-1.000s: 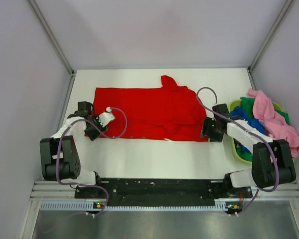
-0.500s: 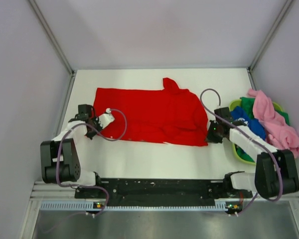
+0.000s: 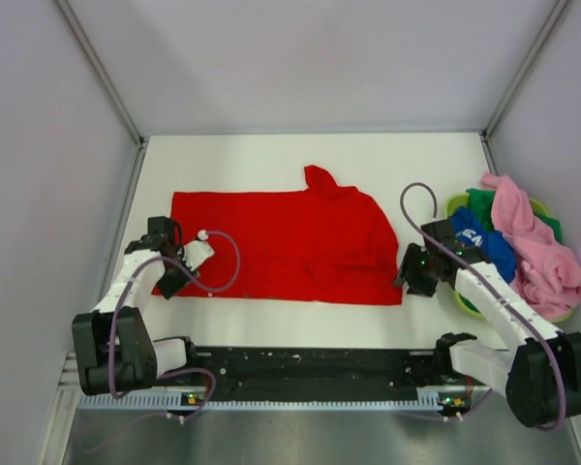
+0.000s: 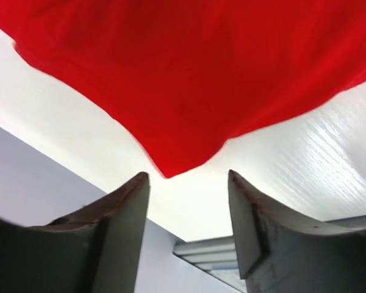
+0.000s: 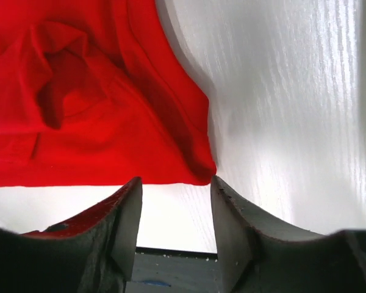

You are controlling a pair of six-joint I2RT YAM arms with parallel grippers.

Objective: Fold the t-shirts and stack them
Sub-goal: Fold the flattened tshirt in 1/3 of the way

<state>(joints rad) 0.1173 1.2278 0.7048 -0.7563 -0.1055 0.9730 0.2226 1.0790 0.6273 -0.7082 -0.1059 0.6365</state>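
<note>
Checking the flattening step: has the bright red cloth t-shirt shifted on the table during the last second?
Yes. The bright red cloth t-shirt slid toward the near edge of the white table and slightly left; more bare tabletop shows beyond it.

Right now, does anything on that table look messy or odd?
The pink shirt spills over the rim of the green basket at the right. The red shirt lies mostly flat, with one piece poking out at its far edge.

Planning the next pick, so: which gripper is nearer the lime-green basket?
Right. The right gripper sits close beside the basket, at a near corner of the red shirt; the left gripper is at its other near corner.
</note>
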